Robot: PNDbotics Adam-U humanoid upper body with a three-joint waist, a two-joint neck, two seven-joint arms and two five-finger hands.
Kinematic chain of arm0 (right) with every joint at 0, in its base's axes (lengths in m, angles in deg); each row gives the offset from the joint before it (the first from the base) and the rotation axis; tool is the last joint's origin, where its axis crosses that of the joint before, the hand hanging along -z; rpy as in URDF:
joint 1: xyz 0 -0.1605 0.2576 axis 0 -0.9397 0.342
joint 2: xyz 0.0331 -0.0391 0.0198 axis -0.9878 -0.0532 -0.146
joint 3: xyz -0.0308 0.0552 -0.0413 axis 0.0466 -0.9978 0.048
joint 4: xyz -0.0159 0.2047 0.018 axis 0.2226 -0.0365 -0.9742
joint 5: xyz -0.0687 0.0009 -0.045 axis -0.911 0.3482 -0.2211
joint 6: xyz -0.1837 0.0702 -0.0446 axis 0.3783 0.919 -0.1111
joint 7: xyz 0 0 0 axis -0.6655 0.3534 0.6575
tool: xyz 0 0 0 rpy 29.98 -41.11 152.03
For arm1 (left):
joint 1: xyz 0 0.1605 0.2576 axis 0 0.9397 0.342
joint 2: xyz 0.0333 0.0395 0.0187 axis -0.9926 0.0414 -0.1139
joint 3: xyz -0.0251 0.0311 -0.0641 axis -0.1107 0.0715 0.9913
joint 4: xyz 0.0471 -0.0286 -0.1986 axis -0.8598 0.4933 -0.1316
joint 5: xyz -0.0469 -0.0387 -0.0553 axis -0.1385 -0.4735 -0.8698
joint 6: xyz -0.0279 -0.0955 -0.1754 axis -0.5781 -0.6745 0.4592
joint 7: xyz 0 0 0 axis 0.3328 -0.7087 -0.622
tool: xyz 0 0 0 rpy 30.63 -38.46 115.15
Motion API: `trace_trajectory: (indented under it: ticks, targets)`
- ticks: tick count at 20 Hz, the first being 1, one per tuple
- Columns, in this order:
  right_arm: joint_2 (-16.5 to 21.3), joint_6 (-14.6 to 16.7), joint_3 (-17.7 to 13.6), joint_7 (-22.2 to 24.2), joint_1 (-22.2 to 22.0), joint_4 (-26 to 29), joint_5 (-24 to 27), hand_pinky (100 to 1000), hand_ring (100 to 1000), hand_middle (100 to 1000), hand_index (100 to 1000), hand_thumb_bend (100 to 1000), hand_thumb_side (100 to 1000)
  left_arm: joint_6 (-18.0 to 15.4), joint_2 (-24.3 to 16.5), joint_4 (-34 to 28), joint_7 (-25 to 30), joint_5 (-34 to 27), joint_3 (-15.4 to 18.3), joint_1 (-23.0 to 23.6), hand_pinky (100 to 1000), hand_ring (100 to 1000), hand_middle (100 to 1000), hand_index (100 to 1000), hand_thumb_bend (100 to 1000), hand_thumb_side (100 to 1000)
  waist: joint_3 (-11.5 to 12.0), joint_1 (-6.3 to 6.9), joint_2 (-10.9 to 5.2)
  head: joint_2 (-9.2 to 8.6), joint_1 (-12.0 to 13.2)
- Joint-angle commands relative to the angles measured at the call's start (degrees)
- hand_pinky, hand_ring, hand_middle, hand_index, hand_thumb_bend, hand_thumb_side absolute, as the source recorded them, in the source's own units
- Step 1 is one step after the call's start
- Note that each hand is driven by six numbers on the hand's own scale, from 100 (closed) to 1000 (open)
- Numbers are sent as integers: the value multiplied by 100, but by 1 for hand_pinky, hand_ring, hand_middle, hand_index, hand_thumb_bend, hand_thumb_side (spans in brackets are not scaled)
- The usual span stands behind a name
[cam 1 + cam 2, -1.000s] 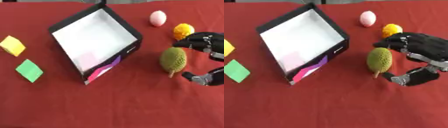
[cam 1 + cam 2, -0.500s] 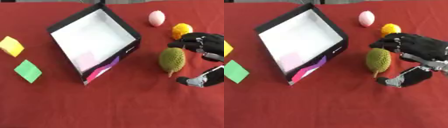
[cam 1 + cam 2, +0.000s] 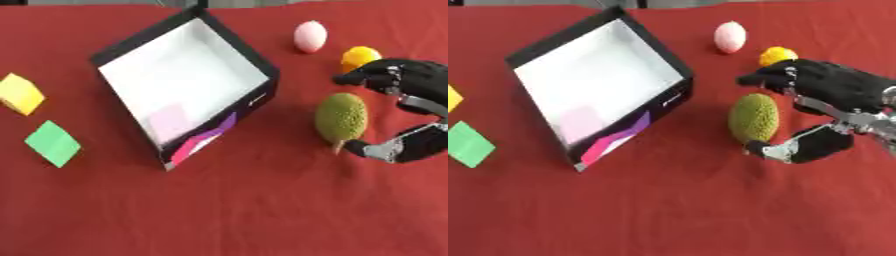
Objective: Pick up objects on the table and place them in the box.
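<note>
A rough green oval fruit [image 3: 753, 118] lies on the red table to the right of the box [image 3: 265, 76], a black box with a white inside and a pink card at its bottom. My right hand [image 3: 833, 92] reaches in from the right and brackets the fruit: fingers spread above its far end, thumb [image 3: 794, 146] at its near end, not closed on it. A pink egg shape [image 3: 310, 36] and a small orange fruit [image 3: 360, 55] lie behind. A yellow block [image 3: 19, 93] and a green block [image 3: 52, 143] sit at the far left. My left hand is out of sight.
The red cloth [image 3: 254, 210] covers the whole table. The box lies tilted, its coloured front corner [image 3: 199, 144] pointing toward me.
My right hand has moved left toward the green fruit, and the thumb has come in under its near end. Nothing else has shifted.
</note>
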Motion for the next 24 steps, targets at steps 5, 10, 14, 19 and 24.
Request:
trace_trajectory:
  ticks: [5,10,14,19,24]
  targets:
    - [-20,-134,-36,133,56,-108,-160,929,860,837,973,419,683,-2,-172,-54,24,-4,5,-64,687,853,682,730,100,730,7,11,-138,-38,-22]
    - [-87,-142,-25,130,126,-275,-176,928,861,835,970,412,676,-1,-171,-50,42,-6,-7,-63,688,853,681,729,100,729,11,16,-139,-38,-20]
    - [-186,-140,2,159,172,-547,-278,928,862,834,968,416,674,-7,-159,-63,24,-9,8,-72,688,853,680,728,100,728,27,20,-134,-12,73]
    - [-284,-121,14,105,236,-845,-383,929,864,835,966,423,675,-2,-157,-61,28,-10,4,-75,688,853,680,728,100,728,30,28,-123,-12,142]
    - [-353,-55,68,216,270,-1002,-423,928,857,819,958,448,641,3,-158,-51,35,-14,-2,-78,688,854,680,728,100,726,35,37,-109,0,122]
